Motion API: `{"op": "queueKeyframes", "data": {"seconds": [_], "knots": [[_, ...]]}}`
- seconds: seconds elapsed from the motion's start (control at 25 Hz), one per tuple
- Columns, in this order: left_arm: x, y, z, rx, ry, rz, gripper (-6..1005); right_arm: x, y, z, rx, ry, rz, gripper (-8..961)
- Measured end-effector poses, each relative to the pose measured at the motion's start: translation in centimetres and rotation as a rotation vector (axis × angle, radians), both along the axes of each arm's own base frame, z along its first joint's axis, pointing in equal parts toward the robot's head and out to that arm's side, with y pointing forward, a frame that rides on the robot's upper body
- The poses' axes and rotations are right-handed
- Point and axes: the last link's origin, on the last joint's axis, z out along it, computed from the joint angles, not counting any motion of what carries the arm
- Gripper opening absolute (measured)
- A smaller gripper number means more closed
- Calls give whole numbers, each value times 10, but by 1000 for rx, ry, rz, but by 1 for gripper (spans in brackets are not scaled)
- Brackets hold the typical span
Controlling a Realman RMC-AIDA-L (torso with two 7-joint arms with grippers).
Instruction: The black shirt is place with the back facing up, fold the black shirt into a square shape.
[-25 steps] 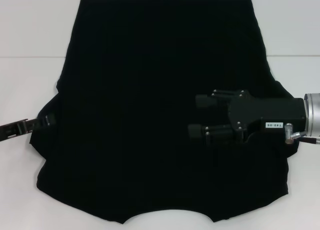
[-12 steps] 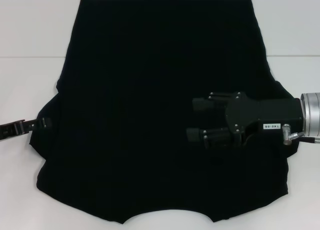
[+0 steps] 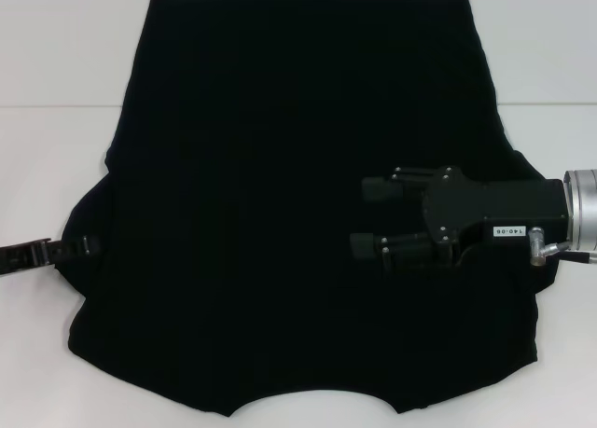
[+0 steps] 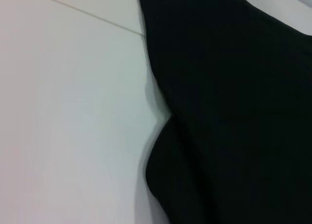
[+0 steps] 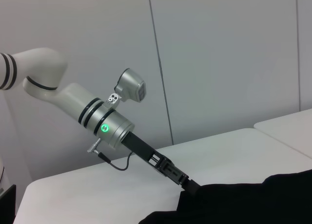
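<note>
Shirt: the black shirt (image 3: 298,204) lies flat on the white table (image 3: 47,167), plain side up, collar near the robot, hem far.
Left gripper: the left gripper (image 3: 82,246) is low at the edge of the left sleeve; I cannot tell if its fingers are open or closed.
Right gripper: the right gripper (image 3: 371,218) hovers over the right half of the shirt, fingers spread, holding nothing.
Step, as I judge: taking the sleeve sides for the first fold inward.
Advice: pinch only the sleeve edge, lift a little, carry it straight to the middle line, keep the fold edge parallel to the side.
</note>
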Motion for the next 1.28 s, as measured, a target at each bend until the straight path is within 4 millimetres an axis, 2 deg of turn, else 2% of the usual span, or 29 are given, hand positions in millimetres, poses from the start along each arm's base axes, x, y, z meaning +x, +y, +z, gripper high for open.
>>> {"op": "queueKeyframes", "data": {"seconds": [0.52, 0.72, 0.8, 1.04, 1.28], "knots": [[1, 0, -1, 2, 5, -16, 867, 3, -1, 1, 7, 5, -11, 882], [0, 1, -1, -4, 21, -23, 708, 4, -2, 1, 6, 7, -11, 881], [0, 0, -2, -5, 25, -23, 471, 4, -2, 1, 5, 7, -11, 881], [-1, -1, -3, -8, 28, -22, 233, 4, -3, 1, 4, 9, -11, 881], [-1, -1, -5, -13, 29, -25, 132, 3, -3, 1, 2, 11, -9, 881]]}}
